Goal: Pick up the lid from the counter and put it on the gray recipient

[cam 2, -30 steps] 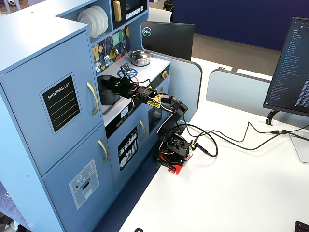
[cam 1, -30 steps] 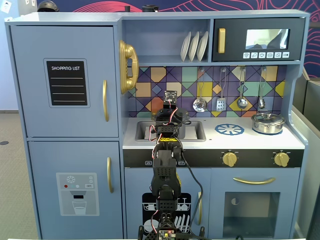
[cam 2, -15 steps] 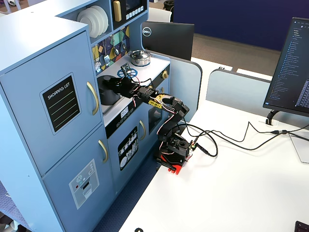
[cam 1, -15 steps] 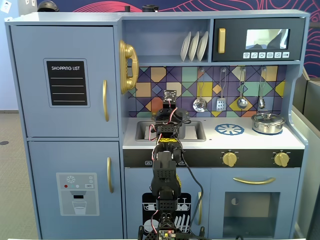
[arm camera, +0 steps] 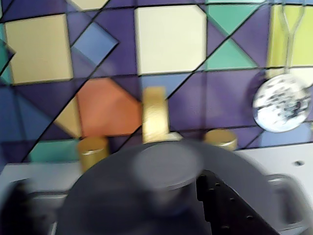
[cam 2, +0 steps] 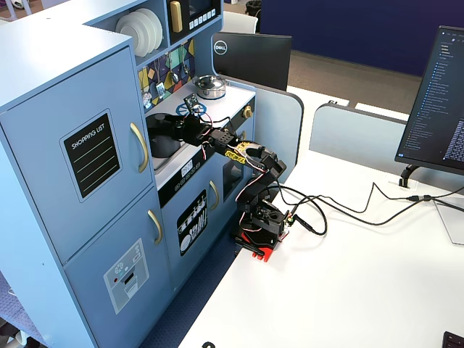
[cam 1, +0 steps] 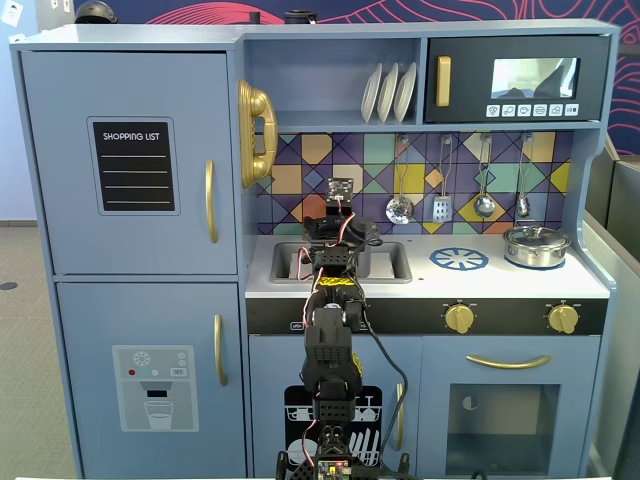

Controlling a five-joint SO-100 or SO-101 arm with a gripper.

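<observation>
lid [arm camera: 161,196]: matte dark gray | counter [cam 1: 500,282]: white, blue burner ring | backsplash [arm camera: 171,44]: multicolour geometric

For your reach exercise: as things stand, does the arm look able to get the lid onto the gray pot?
Probably yes. The gripper reaches over the sink end of the counter, with the lid just before it in the wrist view. The gray pot sits right below, nothing visibly between, though blur hides alignment.

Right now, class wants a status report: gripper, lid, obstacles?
Gripper open around lid's knob, over the sink. Gray recipient hidden behind arm. Faucet close ahead.
</observation>
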